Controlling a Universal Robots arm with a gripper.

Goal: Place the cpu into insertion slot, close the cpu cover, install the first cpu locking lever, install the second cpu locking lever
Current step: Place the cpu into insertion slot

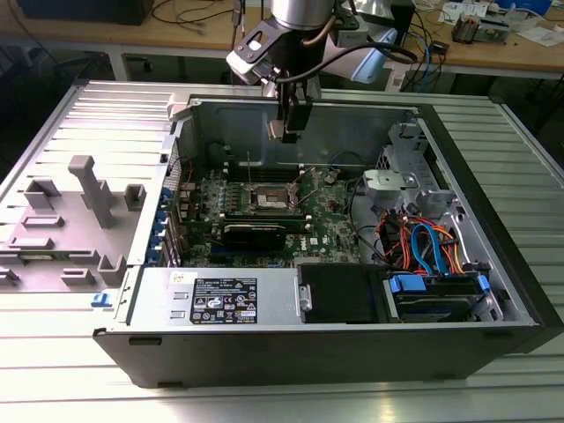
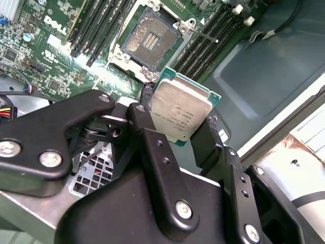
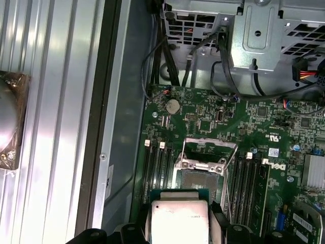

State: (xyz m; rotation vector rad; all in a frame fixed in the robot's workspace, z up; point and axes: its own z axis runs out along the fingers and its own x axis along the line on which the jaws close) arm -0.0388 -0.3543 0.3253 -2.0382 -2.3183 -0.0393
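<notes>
My gripper (image 1: 289,130) hangs above the open computer case, shut on the cpu (image 2: 180,113), a small square chip with a dull silver top and a green edge. In both wrist views the black fingers (image 2: 148,99) clamp the chip's two sides. The cpu (image 3: 180,221) is held well above the insertion slot (image 3: 199,179), apart from it. The slot (image 2: 149,38) lies bare, its dark centre showing on the green board (image 1: 339,231). The cpu cover (image 3: 208,143) stands raised at the slot's far edge. A thin locking lever (image 2: 203,34) sticks out beside the slot.
Black memory slots (image 3: 156,168) flank the socket on both sides. A labelled power supply (image 1: 220,300), a black drive box (image 1: 342,292) and coloured cables (image 1: 425,247) fill the case's near side. Grey fixture blocks (image 1: 84,216) stand at the exterior view's left.
</notes>
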